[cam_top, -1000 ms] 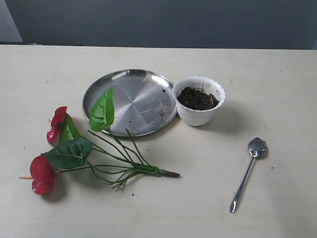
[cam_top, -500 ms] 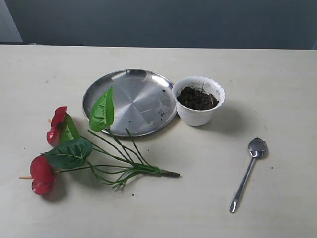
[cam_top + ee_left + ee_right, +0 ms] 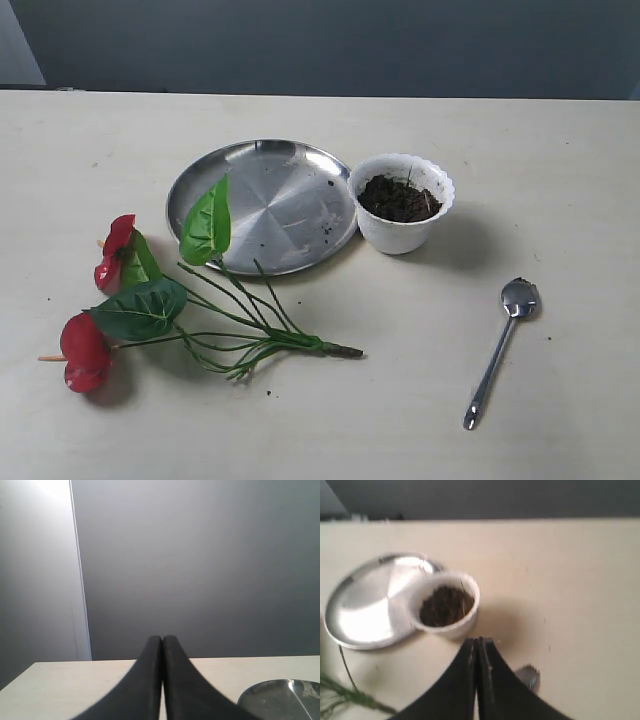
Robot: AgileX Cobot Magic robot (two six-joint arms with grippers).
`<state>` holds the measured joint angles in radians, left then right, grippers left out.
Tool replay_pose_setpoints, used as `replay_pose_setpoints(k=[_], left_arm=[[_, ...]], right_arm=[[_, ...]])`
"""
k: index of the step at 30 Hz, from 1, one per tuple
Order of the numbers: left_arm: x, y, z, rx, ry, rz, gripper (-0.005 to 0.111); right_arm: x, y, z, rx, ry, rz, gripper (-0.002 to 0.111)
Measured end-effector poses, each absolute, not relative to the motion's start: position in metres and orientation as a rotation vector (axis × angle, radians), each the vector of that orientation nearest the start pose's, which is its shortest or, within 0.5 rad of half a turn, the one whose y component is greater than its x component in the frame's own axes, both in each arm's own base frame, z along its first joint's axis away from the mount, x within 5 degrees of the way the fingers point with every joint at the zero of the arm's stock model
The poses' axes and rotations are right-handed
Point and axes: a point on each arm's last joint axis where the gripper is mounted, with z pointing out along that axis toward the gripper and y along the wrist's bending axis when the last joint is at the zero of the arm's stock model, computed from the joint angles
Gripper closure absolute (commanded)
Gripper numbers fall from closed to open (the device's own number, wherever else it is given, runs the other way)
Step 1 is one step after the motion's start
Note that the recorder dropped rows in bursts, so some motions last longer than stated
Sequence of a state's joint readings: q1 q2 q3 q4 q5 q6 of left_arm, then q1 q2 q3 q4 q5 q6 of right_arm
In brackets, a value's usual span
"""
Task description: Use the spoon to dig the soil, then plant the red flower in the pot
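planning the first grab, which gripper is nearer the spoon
Right. The right gripper, shut, sits just by the spoon, whose bowl shows beside its fingers. The left gripper, shut, sees only the plate's edge.

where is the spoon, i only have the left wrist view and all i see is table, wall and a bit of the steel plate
Observer: The spoon lies flat on the table, on the right side of the exterior view, its bowl nearest the pot.
Operator: is the flower planted
Observer: No. The red flower lies on its side on the left, one leaf over the steel plate.
Operator: soil in the pot?
Observer: Yes, dark soil fills it, and the pot stands upright beside the plate.
Operator: right end effector holding anything
Observer: No. The right end effector is shut and empty, above the table near the spoon's bowl.
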<state>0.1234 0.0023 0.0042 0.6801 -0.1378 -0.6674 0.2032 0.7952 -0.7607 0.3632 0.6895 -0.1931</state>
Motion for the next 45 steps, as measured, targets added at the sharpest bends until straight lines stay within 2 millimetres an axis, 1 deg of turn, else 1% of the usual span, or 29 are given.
replay_pose_setpoints(k=[1,2,4,5,9,12,15,17,19,20,22,25,27,30,33,37,38,40,42,44,45], left_arm=[[0.055,-0.001,0.221,-0.008,1.384,0.05,0.106],[0.055,-0.001,0.221,-0.008,1.384,0.05,0.106],[0.055,-0.001,0.221,-0.008,1.384,0.05,0.106],[0.055,-0.001,0.221,-0.008,1.384,0.05,0.106],[0.055,-0.001,0.221,-0.008,1.384,0.05,0.106],[0.055,-0.001,0.221,-0.008,1.384,0.05,0.106],[0.055,-0.001,0.221,-0.008,1.384,0.05,0.106],[0.055,-0.001,0.221,-0.008,1.384,0.05,0.106],[0.055,-0.001,0.221,-0.008,1.384,0.05,0.106],[0.055,-0.001,0.221,-0.008,1.384,0.05,0.106],[0.055,-0.001,0.221,-0.008,1.384,0.05,0.106],[0.055,-0.001,0.221,-0.008,1.384,0.05,0.106],[0.055,-0.001,0.221,-0.008,1.384,0.05,0.106],[0.055,-0.001,0.221,-0.008,1.384,0.05,0.106],[0.055,-0.001,0.221,-0.008,1.384,0.05,0.106],[0.055,-0.001,0.221,-0.008,1.384,0.05,0.106],[0.055,-0.001,0.221,-0.008,1.384,0.05,0.106],[0.055,-0.001,0.221,-0.008,1.384,0.05,0.106],[0.055,-0.001,0.221,-0.008,1.384,0.05,0.106],[0.055,-0.001,0.221,-0.008,1.384,0.05,0.106],[0.055,-0.001,0.221,-0.008,1.384,0.05,0.106]], right_arm=[[0.154,0.053,0.332,-0.255,2.245,0.411,0.109],[0.166,0.055,0.322,-0.262,2.358,0.405,0.109],[0.18,0.059,0.306,-0.271,2.503,0.4,0.109],[0.189,0.06,0.294,-0.275,2.593,0.391,0.109],[0.206,0.065,0.262,-0.284,2.802,0.387,0.109],[0.21,0.076,0.248,-0.34,2.88,0.395,0.109],[0.206,0.098,0.24,-0.479,2.902,0.409,0.109],[0.201,0.114,0.238,-0.567,2.871,0.385,0.109],[0.2,0.124,0.239,-0.623,2.816,0.277,0.109],[0.202,0.128,0.241,-0.622,2.772,0.199,0.109],[0.207,0.132,0.249,-0.576,2.68,0.043,0.109],[0.217,0.129,0.263,-0.461,2.529,-0.186,0.109],[0.222,0.126,0.27,-0.328,2.473,-0.251,0.109],[0.22,0.126,0.268,-0.226,2.513,-0.218,0.109],[0.215,0.137,0.254,-0.259,2.648,-0.122,0.109],[0.215,0.151,0.234,-0.304,2.752,-0.021,0.109],[0.216,0.154,0.228,-0.306,2.769,-0.007,0.107],[0.218,0.159,0.215,-0.296,2.804,0.017,0.097],[0.219,0.163,0.201,-0.284,2.844,0.034,0.082],[0.22,0.166,0.19,-0.271,2.882,0.037,0.066],[0.22,0.168,0.185,-0.264,2.899,0.035,0.06]])
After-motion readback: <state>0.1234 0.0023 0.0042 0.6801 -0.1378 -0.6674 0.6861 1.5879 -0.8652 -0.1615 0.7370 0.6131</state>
